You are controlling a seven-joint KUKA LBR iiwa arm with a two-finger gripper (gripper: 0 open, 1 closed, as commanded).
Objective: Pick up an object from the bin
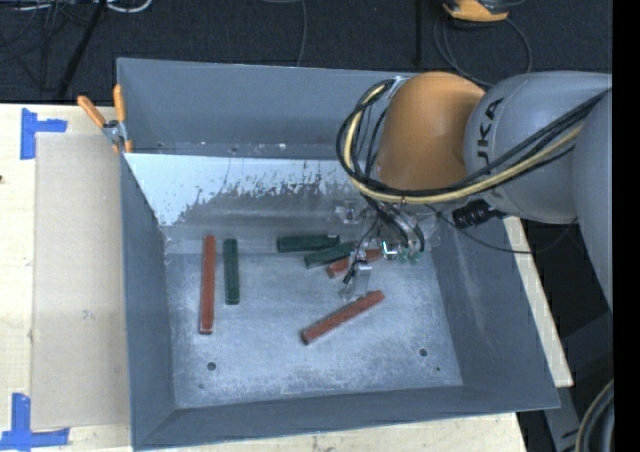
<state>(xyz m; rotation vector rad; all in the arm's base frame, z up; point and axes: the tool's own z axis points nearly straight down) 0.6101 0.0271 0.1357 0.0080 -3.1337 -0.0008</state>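
- The pincer [352,275] hangs low inside the grey bin [150,340], right of the middle of its floor. The arm [540,150] carrying it leans in over the right wall.
- The wrist hides much of the pincer, so I cannot tell how far open it is or whether it has hold of anything.
- A short red-brown piece [360,261] lies right at the pincer's tip, partly covered by the wrist. By its place it is the likeliest thing to be picked, and the low stance suits a grasp there. Whether it is touched I cannot tell.
- Two dark green sticks, the upper green stick [305,242] and the lower green stick [327,257], lie close together just left of the pincer. Their right ends point in under the wrist.
- A slanted red-brown stick [343,317] lies flat just below the pincer, apart from it.
- Well apart, on the left of the floor, a long red-brown stick [206,283] and a left green stick [231,271] lie side by side, nearly parallel.
- Every stick lies flat on the floor, so a grip would likely need to close across a narrow width from above.
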